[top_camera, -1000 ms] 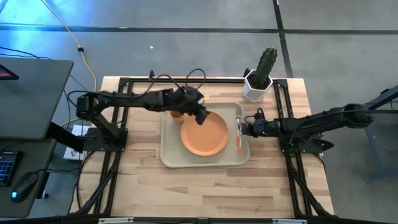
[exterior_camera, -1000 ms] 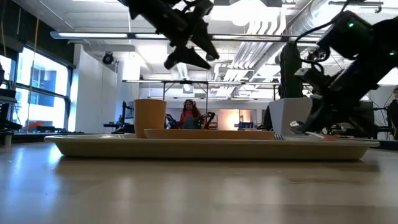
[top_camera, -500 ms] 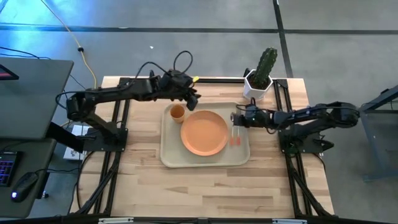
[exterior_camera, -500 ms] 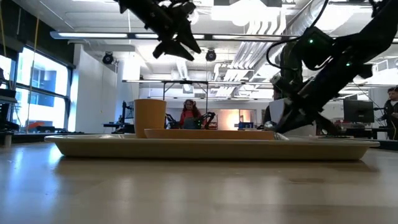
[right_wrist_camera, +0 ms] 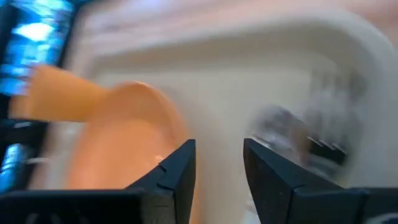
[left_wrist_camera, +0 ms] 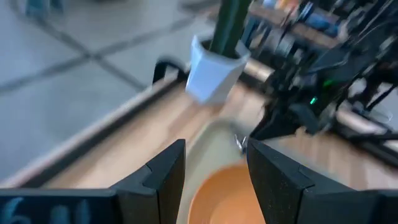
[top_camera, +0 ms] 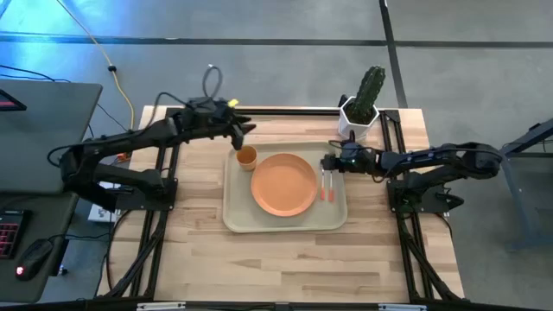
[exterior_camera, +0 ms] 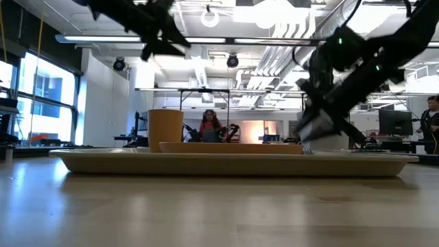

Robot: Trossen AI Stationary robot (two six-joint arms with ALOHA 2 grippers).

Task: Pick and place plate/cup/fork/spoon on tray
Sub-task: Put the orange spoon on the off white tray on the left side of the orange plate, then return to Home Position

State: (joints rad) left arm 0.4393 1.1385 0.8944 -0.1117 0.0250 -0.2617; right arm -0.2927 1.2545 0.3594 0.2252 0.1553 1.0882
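Note:
The beige tray (top_camera: 238,216) lies mid-table with the orange plate (top_camera: 283,184) in its middle and the cup (top_camera: 246,157) upright at its far left corner. The fork and the spoon lie side by side (top_camera: 327,185) along the tray's right side, handles toward the near edge; I cannot tell which is which. My right gripper (top_camera: 327,161) is open just over their metal ends (right_wrist_camera: 292,134). My left gripper (top_camera: 248,130) is open and empty, high above the table beyond the tray's far left corner (exterior_camera: 161,42). My right gripper comes in low from the table's right, its fingers (right_wrist_camera: 177,165) apart above the tray's floor beside the utensils' metal ends. Motion blur keeps me from telling whether a finger touches them.
A white pot with a green cactus (top_camera: 359,111) stands at the far right, close behind my right arm. Bare wood lies in front of the tray toward the near edge (top_camera: 285,259). A person (exterior_camera: 208,126) shows far off in the room.
My left gripper has risen from above the plate and drawn back toward the table's far left, past the cup. My right gripper has shifted a little toward the far edge along the tray's right side. Two orange handles now lie side by side there.

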